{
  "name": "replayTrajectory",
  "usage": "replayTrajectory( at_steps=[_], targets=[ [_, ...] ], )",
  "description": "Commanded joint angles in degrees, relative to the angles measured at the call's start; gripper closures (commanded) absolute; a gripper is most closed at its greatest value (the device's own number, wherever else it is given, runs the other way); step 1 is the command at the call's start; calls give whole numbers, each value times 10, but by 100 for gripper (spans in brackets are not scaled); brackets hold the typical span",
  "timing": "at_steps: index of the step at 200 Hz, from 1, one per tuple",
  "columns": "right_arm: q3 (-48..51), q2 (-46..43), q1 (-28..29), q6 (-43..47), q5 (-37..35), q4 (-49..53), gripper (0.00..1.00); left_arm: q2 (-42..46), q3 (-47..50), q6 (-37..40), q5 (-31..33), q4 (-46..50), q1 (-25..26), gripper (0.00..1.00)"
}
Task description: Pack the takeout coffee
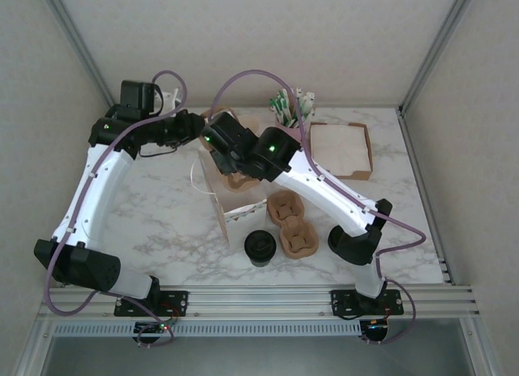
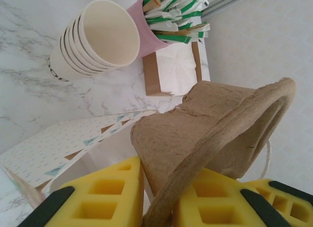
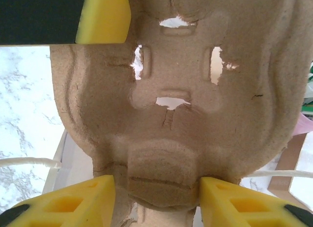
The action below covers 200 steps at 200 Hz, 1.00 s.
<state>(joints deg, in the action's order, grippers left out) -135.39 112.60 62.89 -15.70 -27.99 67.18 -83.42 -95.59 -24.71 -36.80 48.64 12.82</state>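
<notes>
While left gripper [image 2: 159, 200] clamps the carrier and right gripper [image 3: 156, 197] straddles its edge, bagging looks underway; next needs lowering into bag [image 2: 63, 148] beneath them.

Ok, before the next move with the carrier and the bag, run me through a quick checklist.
1. Left gripper shut on carrier: ok.
2. Right gripper firm on carrier: cannot tell; its fingers straddle one edge.
3. Bag mouth open beneath carrier: ok.
4. Carrier clear of bag's rim: cannot tell.
5. Lidded cup standing apart from bag: ok.
</notes>
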Motion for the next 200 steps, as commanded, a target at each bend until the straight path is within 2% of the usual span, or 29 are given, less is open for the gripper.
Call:
replayTrajectory(
  at_steps=[1, 51, 86, 161, 200],
  targets=[
    [-28, 13, 3, 18, -31, 16, 52, -7, -21, -8, -13, 28, 5, 84],
    [-26, 20, 2, 35, -31, 18, 57, -16, -32, -9, -18, 36, 6, 84],
    [-27, 27, 2, 39, -29, 20, 50, -17, -34, -13, -22, 37, 7, 84],
    [-39, 44, -1, 18, -46, 35, 51, -23, -37, -25, -34, 37, 11, 84],
    [-43, 49, -3, 4, -51, 33, 56, -20, -37, -30, -38, 37, 14, 84]
  ],
)
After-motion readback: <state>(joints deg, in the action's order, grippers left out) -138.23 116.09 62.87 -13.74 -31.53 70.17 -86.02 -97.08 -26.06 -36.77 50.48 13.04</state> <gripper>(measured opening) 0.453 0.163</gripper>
